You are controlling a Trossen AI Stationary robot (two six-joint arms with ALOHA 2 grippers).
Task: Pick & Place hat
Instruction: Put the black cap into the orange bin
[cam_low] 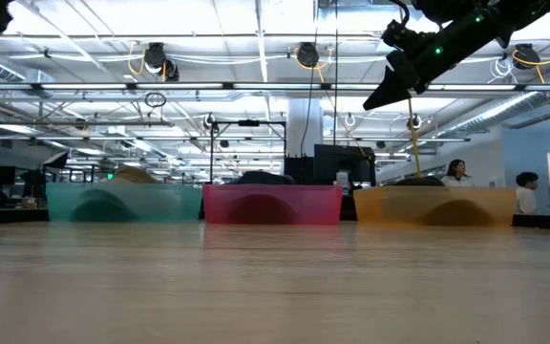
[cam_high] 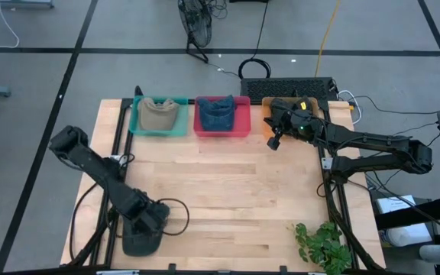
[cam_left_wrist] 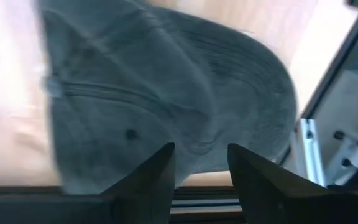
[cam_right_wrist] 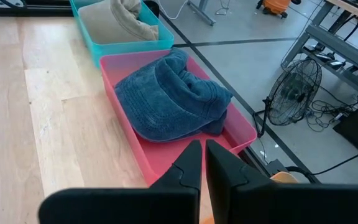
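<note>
At the near edge of the table, the left gripper is reaching down over a dark grey hat lying on the wood, its fingers parted narrowly with the tips above the hat's fabric; they are not pinching it. A small green plant is sitting at the near right corner. Along the far edge, a teal bin is holding a beige hat, a pink bin is holding a blue hat, and an orange bin is standing beside them. The right gripper is hanging above the orange bin, fingers pressed nearly together and empty.
</note>
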